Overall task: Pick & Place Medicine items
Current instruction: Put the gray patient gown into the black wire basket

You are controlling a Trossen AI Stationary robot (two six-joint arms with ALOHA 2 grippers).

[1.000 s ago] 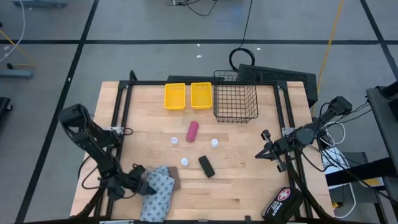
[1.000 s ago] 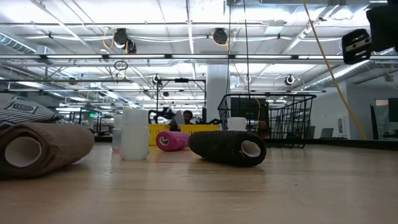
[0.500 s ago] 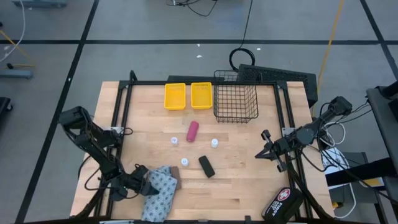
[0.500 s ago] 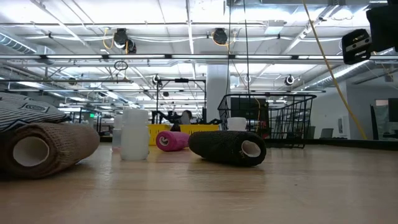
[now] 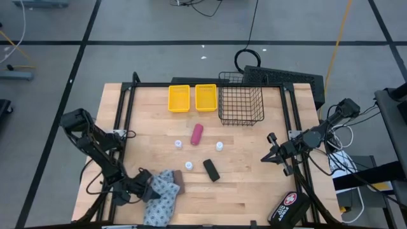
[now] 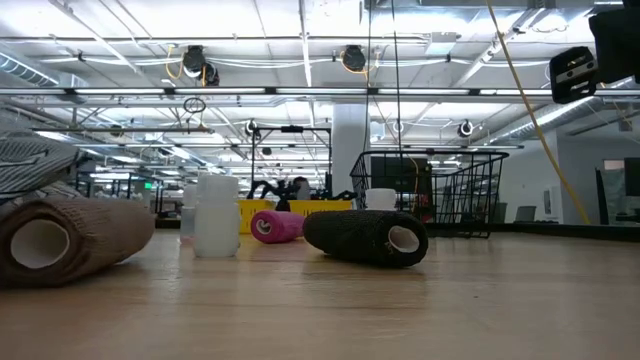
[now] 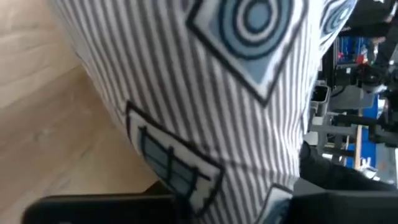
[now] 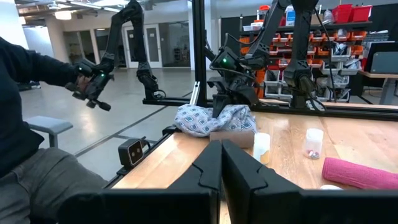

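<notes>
The blue-white patterned pouch (image 5: 163, 194) lies at the table's near left, and my left gripper (image 5: 148, 189) is shut on its left end. A brown bandage roll lies against the pouch's right side. A black bandage roll, three tiny white bottles (image 5: 189, 165) (image 5: 179, 144) (image 5: 219, 146) and the magenta tube (image 5: 197, 134) lie mid-table. My right gripper (image 8: 221, 177) waits shut above the table's right edge (image 5: 268, 156), holding nothing. My left gripper pinches the pouch's left end (image 7: 205, 180) between its two fingers, which come from the table's left, slanting down. The cloth bunches up at the hold (image 8: 214, 115). The rest of the pouch lies on the table.
Two yellow bins (image 5: 179, 98) (image 5: 206, 97) and a black wire basket (image 5: 241, 105) stand along the far edge. A black case with a red-white cross (image 5: 289, 207) sits at the near right corner. A person sits beyond the table's near edge (image 8: 31, 124).
My left gripper has moved a little to the right onto the pouch and shut on its left end. The cloth there has bunched and risen, while the rest of the pouch stays on the table.
</notes>
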